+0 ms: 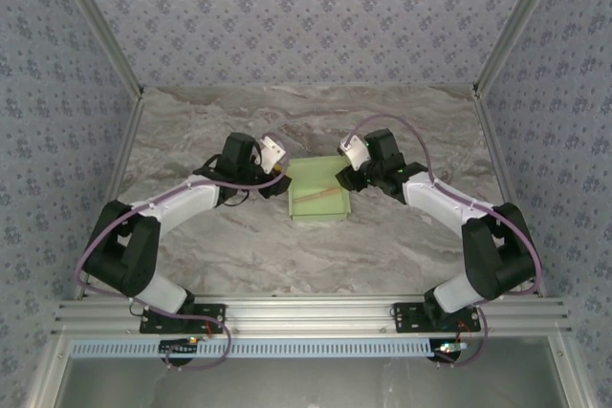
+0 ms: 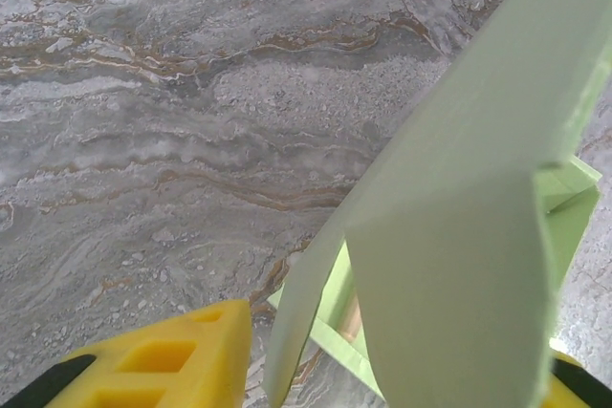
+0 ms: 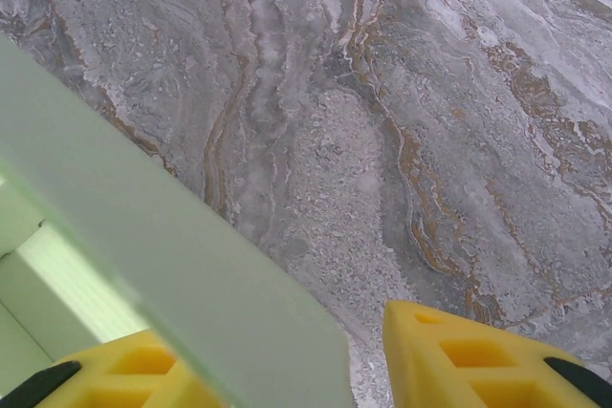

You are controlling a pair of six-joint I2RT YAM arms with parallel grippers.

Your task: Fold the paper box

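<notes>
Mid-table, left claw and right claw gape half-open, unclamped, astride raised edges of the paper box

Matt card paper box; smooth marble-look table.

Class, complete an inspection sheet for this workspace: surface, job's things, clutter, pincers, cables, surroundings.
Surface: grey-brown marbled table.
Job's things: pale green paper box, partly folded with flaps raised, at the table's centre.
Clutter: thin tan stick lying in the box.
Pincers: left pincer and right pincer both open, each with a card flap between its jaws.
Cables: lilac cables run along both arms, away from the box.
Surroundings: patterned wall panels; aluminium rail at the near edge.
</notes>
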